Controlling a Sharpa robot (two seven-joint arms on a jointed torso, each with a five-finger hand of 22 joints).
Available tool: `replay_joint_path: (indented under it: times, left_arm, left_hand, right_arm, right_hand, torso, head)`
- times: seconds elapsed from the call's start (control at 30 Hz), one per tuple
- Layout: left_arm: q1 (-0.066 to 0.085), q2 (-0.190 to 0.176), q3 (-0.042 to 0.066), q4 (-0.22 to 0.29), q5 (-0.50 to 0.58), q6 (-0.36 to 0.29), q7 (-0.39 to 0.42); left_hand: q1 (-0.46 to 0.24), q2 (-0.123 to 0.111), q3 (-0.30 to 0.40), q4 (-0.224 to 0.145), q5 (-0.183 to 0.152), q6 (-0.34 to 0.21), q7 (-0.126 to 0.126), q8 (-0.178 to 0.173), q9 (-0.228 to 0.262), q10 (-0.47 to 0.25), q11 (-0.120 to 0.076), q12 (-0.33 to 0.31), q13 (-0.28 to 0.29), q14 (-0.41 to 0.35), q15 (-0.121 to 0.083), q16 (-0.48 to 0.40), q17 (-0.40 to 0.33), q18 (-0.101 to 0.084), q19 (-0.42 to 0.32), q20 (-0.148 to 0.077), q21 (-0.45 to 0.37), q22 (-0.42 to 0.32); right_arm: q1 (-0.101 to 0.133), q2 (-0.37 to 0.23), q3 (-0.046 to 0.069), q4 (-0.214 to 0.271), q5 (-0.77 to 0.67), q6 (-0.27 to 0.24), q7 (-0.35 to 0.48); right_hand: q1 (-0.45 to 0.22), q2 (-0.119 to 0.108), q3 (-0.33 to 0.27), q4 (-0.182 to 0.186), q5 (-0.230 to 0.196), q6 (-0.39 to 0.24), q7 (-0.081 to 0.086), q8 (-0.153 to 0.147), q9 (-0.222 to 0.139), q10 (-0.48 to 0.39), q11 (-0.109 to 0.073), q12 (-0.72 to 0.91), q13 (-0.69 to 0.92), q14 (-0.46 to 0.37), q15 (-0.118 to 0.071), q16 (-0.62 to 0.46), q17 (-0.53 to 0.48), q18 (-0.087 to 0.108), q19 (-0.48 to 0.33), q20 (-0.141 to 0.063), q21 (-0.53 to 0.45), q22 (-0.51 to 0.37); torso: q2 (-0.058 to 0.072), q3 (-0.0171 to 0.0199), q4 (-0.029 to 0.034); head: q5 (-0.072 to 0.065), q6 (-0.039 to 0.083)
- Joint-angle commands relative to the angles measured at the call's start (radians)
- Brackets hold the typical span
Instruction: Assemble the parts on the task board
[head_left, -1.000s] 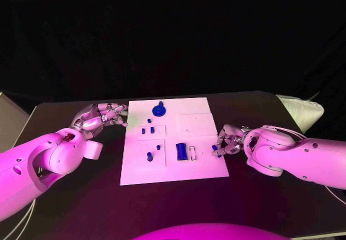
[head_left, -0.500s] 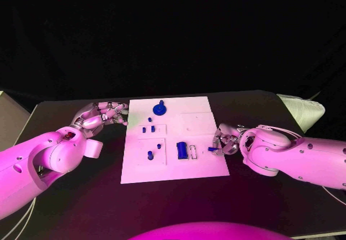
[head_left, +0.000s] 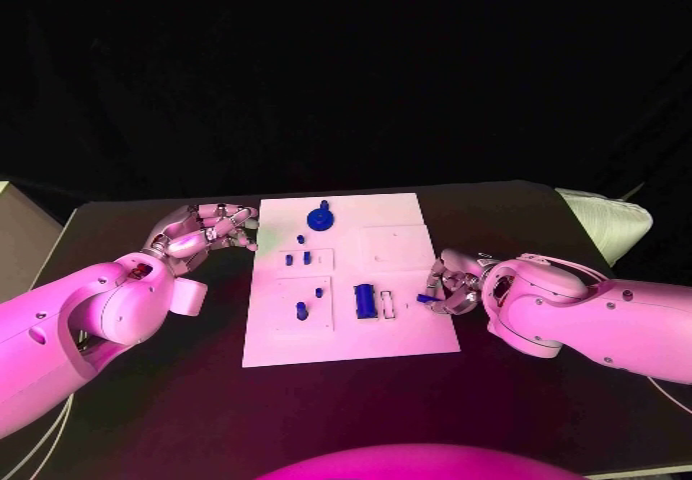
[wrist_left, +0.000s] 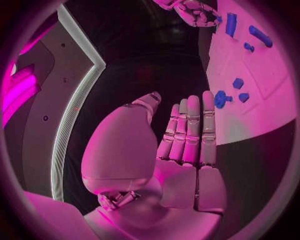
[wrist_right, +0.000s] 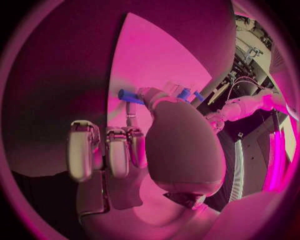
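In the head view, the right hand (head_left: 459, 285) pinches a small blue part (head_left: 427, 297) at the task board (head_left: 346, 335)'s right edge — the part points left toward the slots beside the tall blue block (head_left: 365, 301). The left hand (head_left: 202, 232) hangs released at upper left, off the tabletop's board. In the left wrist view its fingers (wrist_left: 190, 132) lie straight, empty. In the right wrist view the part (wrist_right: 129, 94) juts sideways from the fingertips.

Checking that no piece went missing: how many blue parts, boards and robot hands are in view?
Blue parts: 8 (7 on the board, 1 in the right hand's fingers)
Task board: 1
Hands: 2, left hand and right hand
Total: 11
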Motion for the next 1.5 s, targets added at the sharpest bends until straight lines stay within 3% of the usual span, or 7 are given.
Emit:
replay_joint_path:
  times: [0.03, 0.47, 0.5, 0.53, 0.67, 1.5]
  left_arm:
    - [0.000, 0.002, 0.000, 0.003, 0.004, 0.020, 0.002]
    - [0.000, 0.003, 0.000, 0.003, 0.003, 0.022, 0.000]
    - [0.000, 0.003, 0.000, 0.004, 0.003, 0.022, 0.000]
    - [0.000, 0.003, 0.000, 0.004, 0.003, 0.022, 0.000]
    - [0.000, 0.001, 0.000, 0.006, 0.003, 0.022, -0.001]
    - [0.000, -0.005, 0.000, 0.013, 0.000, 0.026, -0.004]
  left_hand:
    - [0.016, 0.001, -0.005, 0.001, -0.002, -0.009, 0.001, 0.005, 0.001, -0.006, 0.001, 0.003, 0.001, -0.008, 0.000, 0.004, 0.002, 0.013, 0.006, 0.001, -0.005, -0.002]
    - [0.020, 0.003, -0.005, 0.002, -0.001, -0.010, 0.002, 0.005, 0.001, -0.007, 0.001, 0.003, 0.001, -0.008, 0.000, 0.003, 0.002, 0.013, 0.007, 0.001, -0.007, -0.003]
    - [0.020, 0.003, -0.005, 0.002, -0.001, -0.010, 0.002, 0.005, 0.001, -0.007, 0.001, 0.003, 0.001, -0.008, 0.000, 0.003, 0.002, 0.013, 0.007, 0.001, -0.007, -0.003]
    - [0.022, 0.003, -0.006, 0.002, 0.000, -0.010, 0.002, 0.005, 0.000, -0.008, 0.001, 0.003, 0.001, -0.008, 0.000, 0.003, 0.002, 0.013, 0.008, 0.001, -0.008, -0.004]
    - [0.022, 0.003, -0.006, 0.002, 0.000, -0.010, 0.002, 0.005, 0.000, -0.008, 0.001, 0.003, 0.001, -0.008, 0.000, 0.003, 0.002, 0.013, 0.008, 0.001, -0.008, -0.004]
    - [0.022, 0.003, -0.006, 0.002, 0.000, -0.010, 0.002, 0.005, 0.000, -0.008, 0.001, 0.003, 0.001, -0.008, 0.000, 0.003, 0.002, 0.013, 0.008, 0.001, -0.008, -0.004]
  right_arm:
    - [0.006, 0.000, -0.002, 0.017, 0.096, -0.012, -0.005]
    - [0.031, 0.038, -0.001, 0.037, 0.189, -0.057, -0.001]
    - [0.032, 0.043, -0.001, 0.035, 0.192, -0.059, -0.002]
    - [0.032, 0.048, -0.001, 0.033, 0.193, -0.061, -0.003]
    - [0.032, 0.070, -0.001, 0.020, 0.195, -0.066, -0.006]
    - [0.013, 0.133, -0.004, -0.028, 0.164, -0.003, -0.022]
  right_hand:
    - [-0.019, 0.003, 0.012, -0.002, 0.010, -0.006, -0.004, 0.006, 0.007, 0.085, -0.007, -0.004, 0.241, 0.104, -0.005, 0.006, 0.263, -0.017, 0.076, -0.005, 0.006, 0.226]
    - [-0.080, 0.005, 0.029, 0.000, 0.003, -0.002, -0.005, 0.007, 0.007, 0.090, -0.008, 0.005, 0.246, 0.104, -0.005, 0.006, 0.263, -0.019, 0.078, -0.005, 0.017, 0.229]
    - [-0.083, 0.005, 0.029, 0.000, 0.005, -0.002, -0.005, 0.008, 0.007, 0.090, -0.008, 0.006, 0.246, 0.104, -0.005, 0.006, 0.263, -0.019, 0.078, -0.005, 0.016, 0.228]
    - [-0.099, 0.001, 0.025, -0.004, 0.045, 0.000, -0.006, 0.009, 0.009, 0.090, -0.008, 0.006, 0.247, 0.104, -0.006, 0.006, 0.263, -0.019, 0.078, -0.005, 0.018, 0.229]
    - [-0.111, 0.001, 0.020, -0.003, 0.051, 0.001, -0.005, 0.011, 0.010, 0.092, -0.008, 0.010, 0.249, 0.104, -0.006, 0.006, 0.263, -0.019, 0.078, -0.005, 0.018, 0.229]
    - [-0.172, 0.002, -0.011, 0.000, 0.015, 0.004, -0.006, 0.012, 0.010, 0.097, -0.008, 0.020, 0.254, 0.104, -0.006, 0.006, 0.263, -0.020, 0.079, -0.005, 0.025, 0.230]
  torso:
    - [0.000, -0.0002, 0.0003]
    - [0.000, -0.0015, 0.0008]
    - [0.000, -0.0015, 0.0011]
    - [0.000, -0.0012, 0.0009]
    - [0.000, -0.0017, 0.0012]
    - [0.000, -0.0001, -0.0002]
  head:
    - [0.000, -0.001]
    - [-0.002, -0.003]
    - [-0.002, -0.003]
    - [-0.002, -0.003]
    - [-0.001, -0.004]
    - [0.005, -0.013]
